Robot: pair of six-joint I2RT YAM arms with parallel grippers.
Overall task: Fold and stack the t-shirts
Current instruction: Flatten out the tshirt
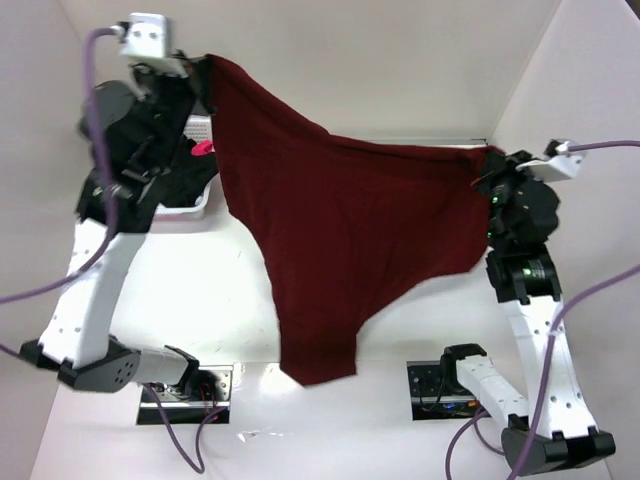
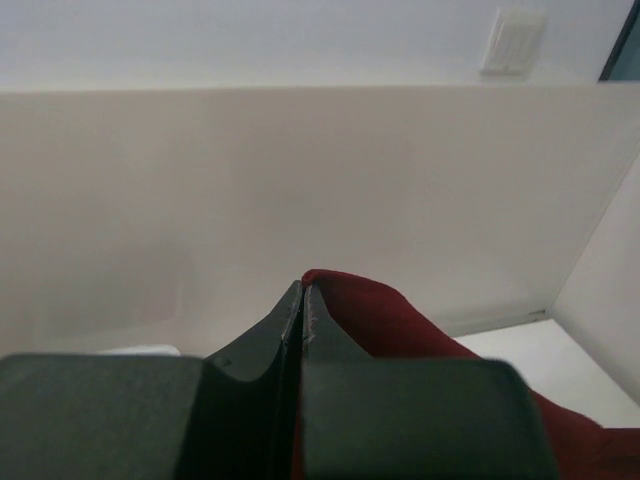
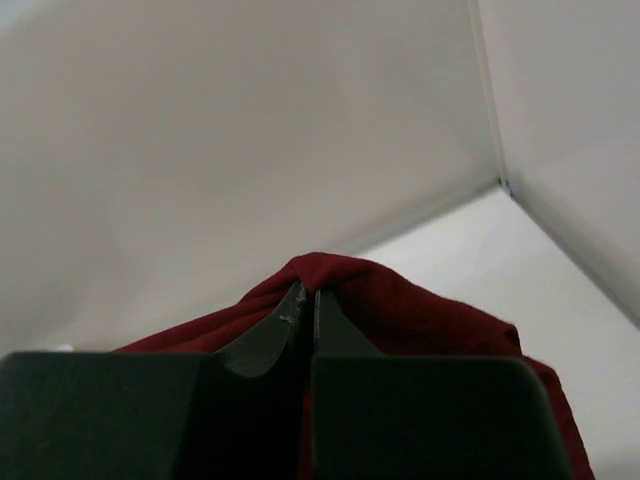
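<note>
A large maroon t-shirt (image 1: 340,230) hangs spread in the air between both arms, its lower end drooping toward the near table edge. My left gripper (image 1: 207,62) is shut on its top left corner, high at the back left; maroon cloth (image 2: 400,325) shows at the closed tips of that gripper (image 2: 303,288). My right gripper (image 1: 492,160) is shut on the right corner, and the shirt (image 3: 420,310) bunches over the pinched tips of the right gripper (image 3: 309,290). A black t-shirt with a pink mark (image 1: 202,148) lies in the basket, mostly hidden behind the left arm.
A white mesh basket (image 1: 192,208) stands at the back left beneath the left arm. White walls enclose the table at the back and on both sides. The arm bases and cables sit along the near edge.
</note>
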